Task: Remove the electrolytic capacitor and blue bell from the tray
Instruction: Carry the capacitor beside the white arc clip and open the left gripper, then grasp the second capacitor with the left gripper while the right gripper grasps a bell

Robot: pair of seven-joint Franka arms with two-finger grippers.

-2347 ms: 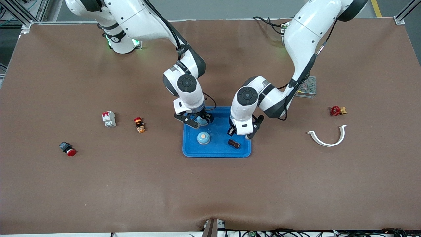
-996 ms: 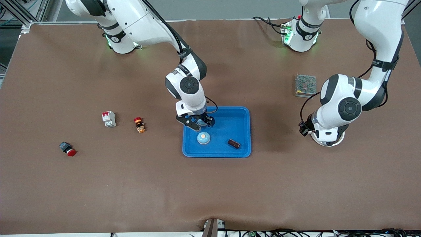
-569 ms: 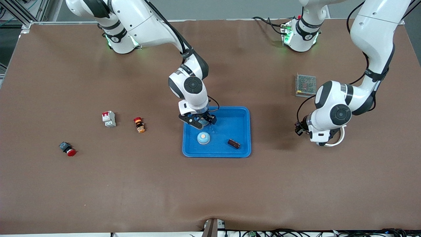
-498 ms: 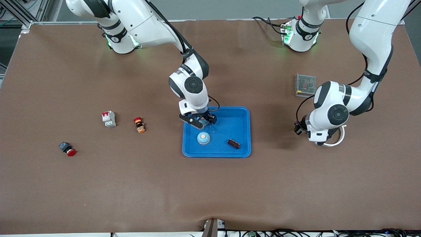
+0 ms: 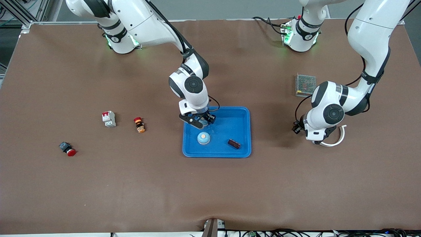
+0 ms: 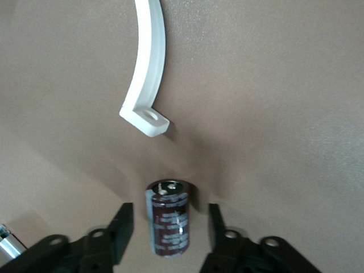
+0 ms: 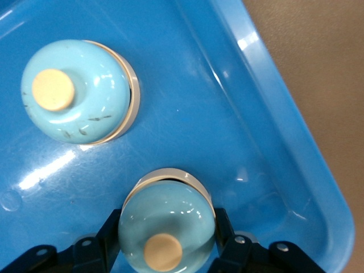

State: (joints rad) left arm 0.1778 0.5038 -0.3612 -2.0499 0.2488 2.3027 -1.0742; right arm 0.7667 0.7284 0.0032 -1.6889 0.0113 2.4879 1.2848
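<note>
We see the right gripper (image 5: 200, 121) low over the blue tray (image 5: 241, 113), at the tray's corner toward the right arm's base; its jaws are closing on a light blue bell (image 7: 166, 223), one finger on each side of the dome, and the bell's tan button sits just inside the jaws in the right wrist view. A second bell (image 5: 203, 138) stands upright in the tray just ahead of those jaws, apart from the first one and nearer the front camera; a dark brown capacitor (image 5: 234, 143) lies on its side in the same tray, toward the left arm's end.

Over at the left arm's end of the counter (image 5: 210, 184) we find the left gripper (image 6: 169, 224) down close to the surface; its jaws stand partly open, with another capacitor (image 6: 168, 216) between them, a visible gap on each side, so nothing is gripped there; whether that capacitor rests on the counter we cannot tell. Just past the jaws lies a white curved bracket (image 6: 146, 74), its flat end with a hole pointing toward the capacitor but not touching it.

Elsewhere on the counter: a metal mesh box (image 5: 305, 85) near the left arm; a white breaker (image 5: 109, 118), an orange push button (image 5: 139, 124) and a red-capped button (image 5: 67, 148) toward the right arm's end.
</note>
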